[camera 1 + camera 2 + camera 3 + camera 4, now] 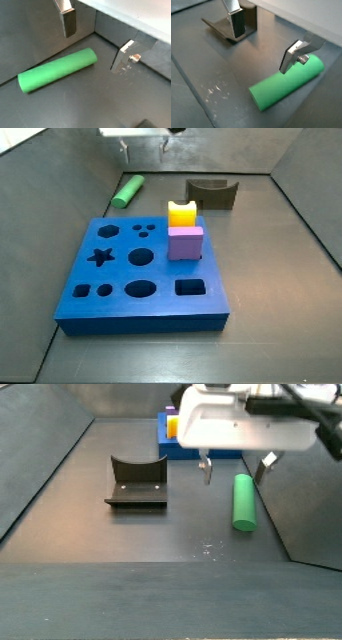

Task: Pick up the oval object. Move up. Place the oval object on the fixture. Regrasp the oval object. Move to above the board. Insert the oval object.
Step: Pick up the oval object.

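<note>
A: Where's the peg [127,191]?

B: Flat on the floor, untouched. In a side view it sits at about 11 o'clock from the board [140,318], close to the wall, with the fixture [211,194] well apart from it at roughly 3 o'clock. The yellow block [182,214] and purple block [186,242] stand on the board's right side.

A: And the gripper [237,463]?

B: Above the peg's far end, fingers [69,23] apart with nothing between them. In a side view the peg [243,501] runs from below the gripper toward 6 o'clock, so the jaws seem to straddle one end, not the middle. In both wrist views the pads are clear of the green surface.

A: What could go wrong?

B: Mostly an off-centre grasp, I'd judge. Closing near the rounded end, the smooth rod could squirt out or tip once lifted, which would spoil the set-down in the fixture's notch. The wall is also near: in a wrist view one finger [295,54] is close to it, and a descent drifting that way could scrape. And a round peg can roll if one pad touches first.
</note>
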